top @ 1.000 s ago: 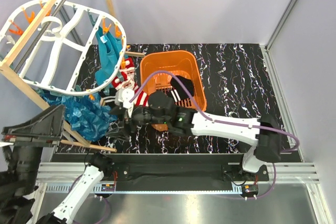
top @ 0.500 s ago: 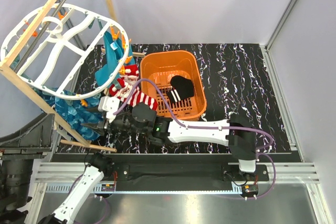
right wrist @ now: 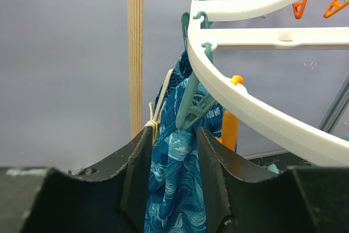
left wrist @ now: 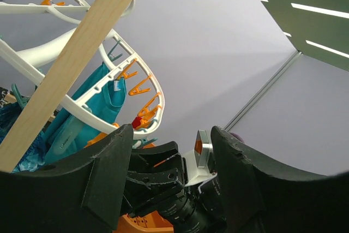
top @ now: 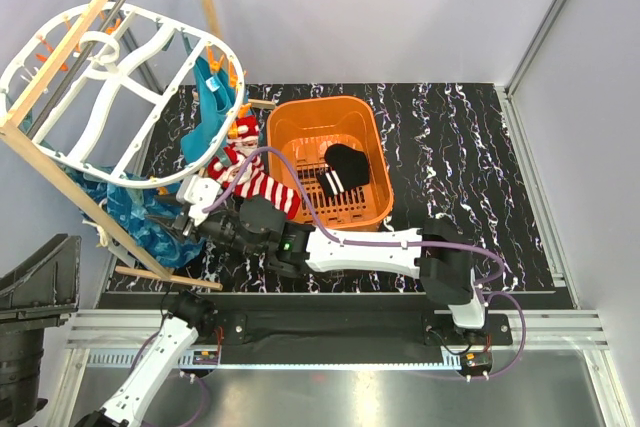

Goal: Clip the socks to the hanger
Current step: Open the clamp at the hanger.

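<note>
**Sock-clipping station: condition at time of inspection**

Hanger (right wrist: 272,121): tilted, hung against the wooden pole frame (left wrist: 82,61) at the far left of the surface (top: 450,167). Orange pegs (left wrist: 139,87) sit along its rim. A teal cloth (top: 207,122) hangs from the rim nearest the basket (top: 320,105), and more teal cloth is heaped below.

Socks: one red-and-white striped sock (top: 262,185) hangs between the hanger's rim and the basket, lying against the upper side of the right arm. Whether a peg holds it cannot be told. A black sock (top: 343,169) with white bands lies inside the basket.

Right gripper (right wrist: 174,135): reached across to the left, under the hanger's rim. Its fingers are parted. The teal cloth and a teal peg (right wrist: 193,105) show through the gap, beyond the tips, and nothing is seen pinched.

Left gripper (left wrist: 172,135): raised at the left edge, pointing up at the hanger. Its fingers are spread wide with nothing between them.
</note>
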Tool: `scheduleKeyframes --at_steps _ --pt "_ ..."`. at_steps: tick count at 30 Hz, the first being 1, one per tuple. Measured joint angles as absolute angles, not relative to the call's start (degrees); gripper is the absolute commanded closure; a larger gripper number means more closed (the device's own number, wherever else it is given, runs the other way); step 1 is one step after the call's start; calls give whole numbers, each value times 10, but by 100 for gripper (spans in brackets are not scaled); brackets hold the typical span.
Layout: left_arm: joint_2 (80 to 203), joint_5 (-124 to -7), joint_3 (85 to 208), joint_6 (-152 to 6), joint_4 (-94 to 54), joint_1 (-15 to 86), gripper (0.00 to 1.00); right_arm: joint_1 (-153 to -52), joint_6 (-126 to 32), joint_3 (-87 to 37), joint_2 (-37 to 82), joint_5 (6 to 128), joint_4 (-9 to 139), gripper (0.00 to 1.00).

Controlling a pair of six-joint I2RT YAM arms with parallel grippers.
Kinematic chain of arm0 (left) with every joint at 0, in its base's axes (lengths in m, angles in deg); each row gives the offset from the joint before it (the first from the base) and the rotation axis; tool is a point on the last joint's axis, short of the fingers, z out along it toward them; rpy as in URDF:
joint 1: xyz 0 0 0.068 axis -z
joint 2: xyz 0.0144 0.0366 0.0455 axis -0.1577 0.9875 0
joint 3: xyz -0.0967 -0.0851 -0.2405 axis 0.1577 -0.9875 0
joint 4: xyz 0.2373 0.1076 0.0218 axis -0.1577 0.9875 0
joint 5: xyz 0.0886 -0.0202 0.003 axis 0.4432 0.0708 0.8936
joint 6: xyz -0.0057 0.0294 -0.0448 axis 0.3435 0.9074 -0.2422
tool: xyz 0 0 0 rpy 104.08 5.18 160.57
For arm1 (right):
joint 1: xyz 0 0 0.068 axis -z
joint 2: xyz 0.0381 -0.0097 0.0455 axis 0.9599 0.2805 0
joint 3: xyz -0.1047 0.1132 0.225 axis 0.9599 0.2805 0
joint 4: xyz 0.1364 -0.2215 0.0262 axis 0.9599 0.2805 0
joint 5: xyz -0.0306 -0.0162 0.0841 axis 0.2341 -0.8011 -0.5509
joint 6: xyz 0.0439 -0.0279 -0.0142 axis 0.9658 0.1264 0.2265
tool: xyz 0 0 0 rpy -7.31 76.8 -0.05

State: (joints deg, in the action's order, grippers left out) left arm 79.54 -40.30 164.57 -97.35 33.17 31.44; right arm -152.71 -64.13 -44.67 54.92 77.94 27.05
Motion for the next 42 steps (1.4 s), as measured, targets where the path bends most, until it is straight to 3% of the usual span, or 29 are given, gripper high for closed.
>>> scheduleKeyframes --at_steps 10,12,15,22,34,42 --pt "795 -396 1652 -963 336 320 36 -1540 -640 -455 554 801 274 55" --pt "795 -395 1652 -961 336 322 36 -1546 -640 -462 560 809 274 44" --pt "795 -393 1652 -961 336 325 36 -1549 -647 -486 578 825 275 37" --pt "791 -390 1656 -961 349 328 36 -1550 -684 -576 643 892 294 35" --pt "787 -381 1668 -963 365 335 36 -1550 -714 -613 673 979 295 43" --pt "787 -380 1675 -966 367 336 36 -1550 -721 -642 690 1006 293 63"
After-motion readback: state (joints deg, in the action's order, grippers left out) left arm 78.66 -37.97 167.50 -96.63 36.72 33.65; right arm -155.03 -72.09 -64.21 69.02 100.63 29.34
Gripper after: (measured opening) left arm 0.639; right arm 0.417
